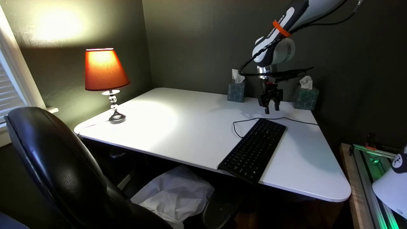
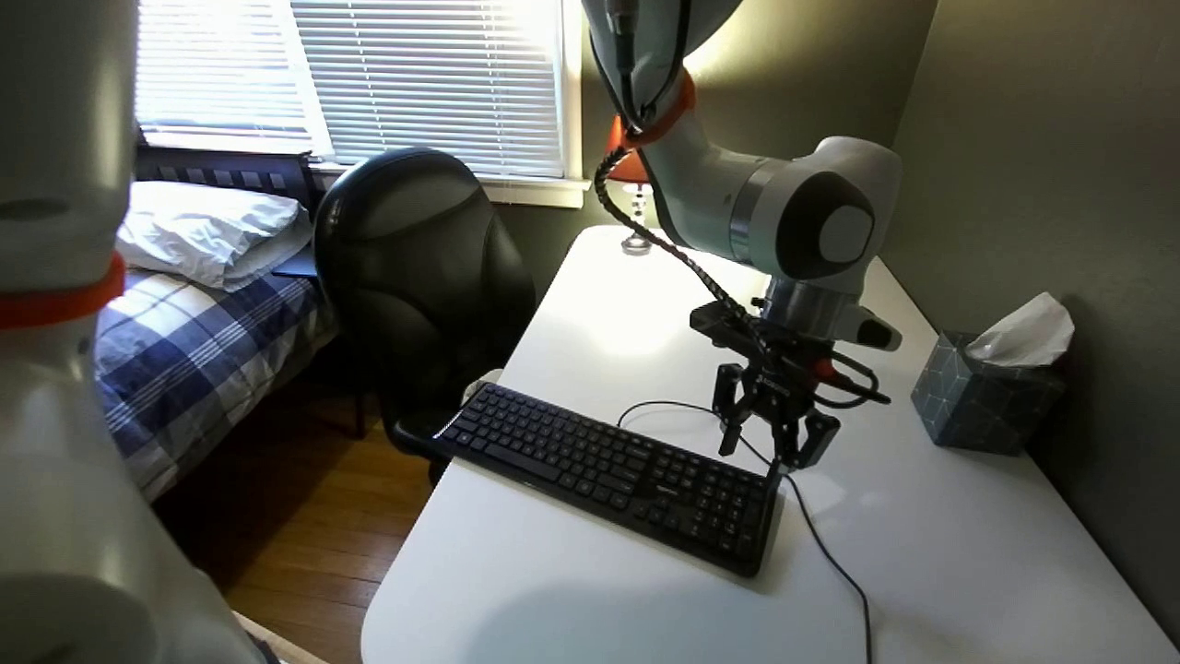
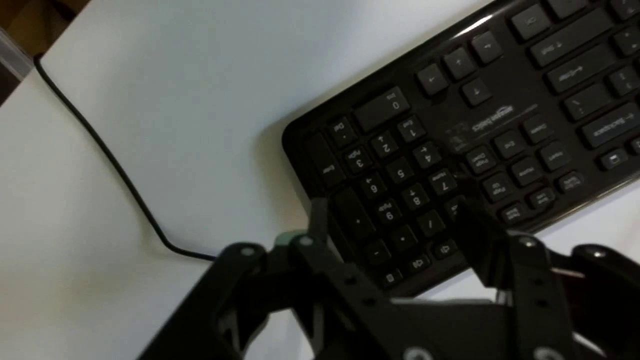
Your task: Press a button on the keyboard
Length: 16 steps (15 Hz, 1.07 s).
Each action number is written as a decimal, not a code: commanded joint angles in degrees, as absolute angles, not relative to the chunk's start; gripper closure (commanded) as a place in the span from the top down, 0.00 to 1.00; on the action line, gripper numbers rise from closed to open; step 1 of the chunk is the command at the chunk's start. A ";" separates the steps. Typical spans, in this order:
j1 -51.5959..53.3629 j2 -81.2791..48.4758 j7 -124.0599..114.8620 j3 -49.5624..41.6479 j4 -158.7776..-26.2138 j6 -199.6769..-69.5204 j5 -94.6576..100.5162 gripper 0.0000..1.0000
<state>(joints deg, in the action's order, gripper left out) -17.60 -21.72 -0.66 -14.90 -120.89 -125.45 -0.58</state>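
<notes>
The long flat black keyboard [image 1: 254,149] lies on the white table in both exterior views [image 2: 590,461], with one end at the front edge. In the wrist view the keyboard [image 3: 450,145] shows its number pad below the jaws, with the letters upside down. My gripper [image 1: 272,110] points down and is open and empty. It hovers near the number pad end of the keyboard, also in the exterior view from behind the arm [image 2: 753,459]. In the wrist view the fingertips [image 3: 390,205] stand apart on both sides of the number pad. Contact with the keys does not show.
The thin black cable [image 2: 830,544] curves across the table from the keyboard. Tissue boxes [image 1: 236,91] [image 1: 306,97] stand by the wall behind the gripper. A lit lamp [image 1: 106,71] stands at the far end. A black chair [image 2: 419,295] is at the table's edge.
</notes>
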 commanded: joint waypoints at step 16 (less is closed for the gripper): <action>-16.39 -0.33 -1.10 -15.60 -136.87 -135.90 4.11 1.00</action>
<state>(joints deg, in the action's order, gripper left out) -16.88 -4.05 -0.39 -15.10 -132.97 -133.43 2.16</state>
